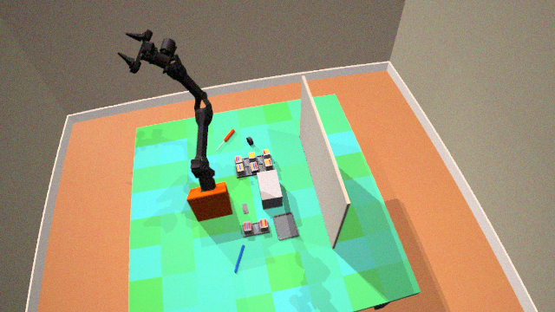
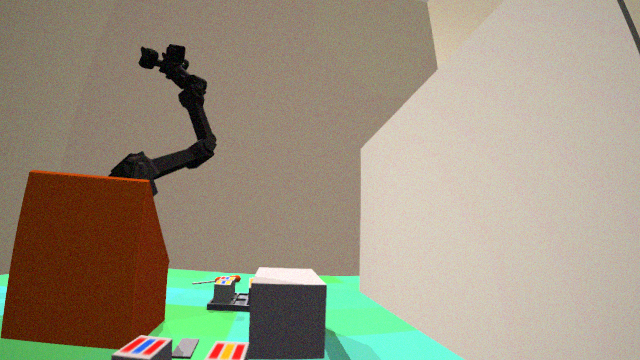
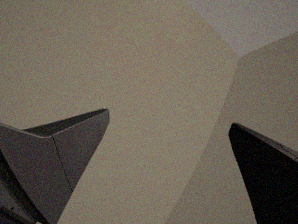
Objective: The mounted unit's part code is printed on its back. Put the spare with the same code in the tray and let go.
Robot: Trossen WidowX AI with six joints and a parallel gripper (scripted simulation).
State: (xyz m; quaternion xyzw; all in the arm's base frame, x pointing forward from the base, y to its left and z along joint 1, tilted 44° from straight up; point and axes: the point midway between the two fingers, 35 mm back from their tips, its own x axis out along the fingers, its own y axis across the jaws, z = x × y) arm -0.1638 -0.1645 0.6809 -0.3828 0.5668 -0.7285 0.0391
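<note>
The gripper (image 1: 133,49) hangs high beyond the far-left corner, fingers released and holding nothing. The tray (image 1: 286,226) is without a spare, so probably it searches a view of the mounted unit (image 1: 270,189).

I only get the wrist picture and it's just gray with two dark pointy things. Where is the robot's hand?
Observer: The gripper is raised high, past the far edge of the checkered mat, aimed at the wall. Its fingers are wide apart and hold nothing.
Operator: Where are the spare parts?
Observer: Down on the mat. Six striped spares sit in a dark rack, beside a gray box.
Operator: Are there more?
Observer: Yes, two more sit on a smaller holder, next to a flat gray tray.
Operator: Is anything in the tray?
Observer: No, nothing lies in it.
</note>
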